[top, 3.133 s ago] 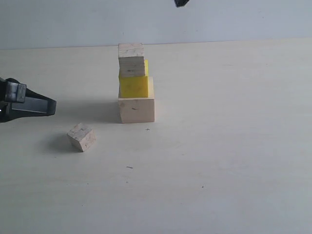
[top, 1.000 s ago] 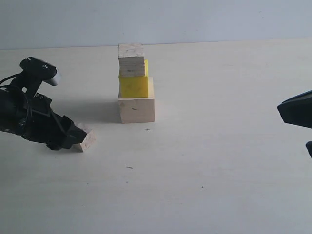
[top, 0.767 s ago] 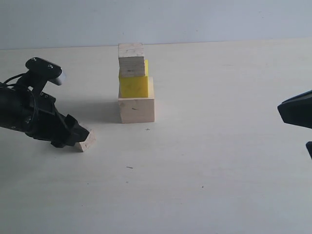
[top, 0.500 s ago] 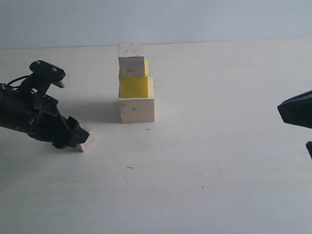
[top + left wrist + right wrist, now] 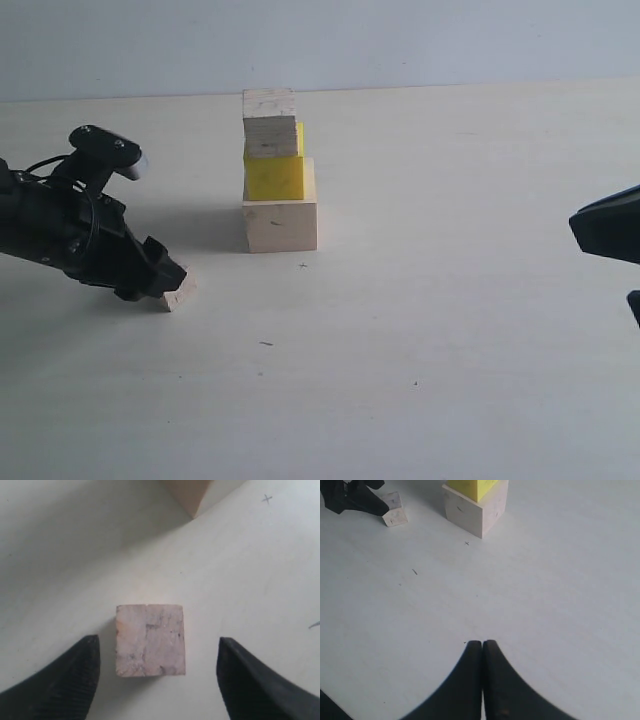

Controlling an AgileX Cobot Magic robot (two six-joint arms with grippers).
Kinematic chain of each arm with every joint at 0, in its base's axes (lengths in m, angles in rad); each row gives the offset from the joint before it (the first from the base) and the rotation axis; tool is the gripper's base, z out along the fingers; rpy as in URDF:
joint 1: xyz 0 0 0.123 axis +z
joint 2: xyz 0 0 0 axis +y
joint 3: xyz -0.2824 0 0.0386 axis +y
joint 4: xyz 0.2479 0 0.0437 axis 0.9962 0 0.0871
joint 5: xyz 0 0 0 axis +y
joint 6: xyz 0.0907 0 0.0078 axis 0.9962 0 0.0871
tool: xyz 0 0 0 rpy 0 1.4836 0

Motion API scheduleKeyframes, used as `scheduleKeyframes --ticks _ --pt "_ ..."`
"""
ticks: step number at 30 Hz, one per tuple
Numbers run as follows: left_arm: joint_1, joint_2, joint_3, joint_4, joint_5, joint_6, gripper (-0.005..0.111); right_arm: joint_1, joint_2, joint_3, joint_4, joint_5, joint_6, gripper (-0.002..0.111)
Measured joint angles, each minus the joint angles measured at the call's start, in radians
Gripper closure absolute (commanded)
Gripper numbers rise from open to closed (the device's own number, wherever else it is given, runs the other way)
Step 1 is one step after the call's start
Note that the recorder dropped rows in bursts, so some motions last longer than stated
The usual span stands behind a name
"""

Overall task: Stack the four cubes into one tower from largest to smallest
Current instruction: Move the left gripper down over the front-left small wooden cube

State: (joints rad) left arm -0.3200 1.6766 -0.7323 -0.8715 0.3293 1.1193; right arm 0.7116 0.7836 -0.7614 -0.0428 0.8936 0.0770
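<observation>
Three cubes stand stacked: the large pale cube (image 5: 280,226) lowest, the yellow cube (image 5: 273,178) on it, the grainy mid-sized pale cube (image 5: 271,137) on top. The small pale cube (image 5: 183,292) lies on the table to the stack's left. My left gripper (image 5: 166,278) is down at that cube and open. In the left wrist view the small cube (image 5: 150,640) sits between the two fingertips (image 5: 80,665), nearer one of them, with gaps on both sides. My right gripper (image 5: 482,645) is shut and holds nothing; it hovers at the right edge (image 5: 606,226), far from the stack.
The pale table (image 5: 430,330) carries small dark marks, one a cross (image 5: 303,266) just in front of the stack. A corner of the large cube (image 5: 190,492) shows beyond the small cube in the left wrist view. A grey wall (image 5: 400,40) runs behind.
The left arm has come down from the left edge to the small cube and crept slightly right over the last second. The right gripper has entered at the right edge and now holds still.
</observation>
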Motion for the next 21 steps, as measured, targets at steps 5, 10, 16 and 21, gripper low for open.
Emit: scheduleKeyframes --ticks 5,10,16,21 --pt "0.000 0.023 -0.009 0.000 -0.006 0.000 0.042 0.000 0.000 0.000 0.000 0.000 0.000 0.108" --pt "0.000 0.040 -0.009 0.000 -0.007 0.000 0.042 0.000 0.000 0.000 0.000 0.000 0.000 0.108" --pt "0.000 0.039 -0.009 0.000 -0.011 0.002 0.042 0.000 0.000 0.000 0.000 0.000 0.000 0.108" --pt "0.000 0.039 -0.009 0.000 -0.014 0.002 0.042 0.000 0.000 0.000 0.000 0.002 0.000 0.108"
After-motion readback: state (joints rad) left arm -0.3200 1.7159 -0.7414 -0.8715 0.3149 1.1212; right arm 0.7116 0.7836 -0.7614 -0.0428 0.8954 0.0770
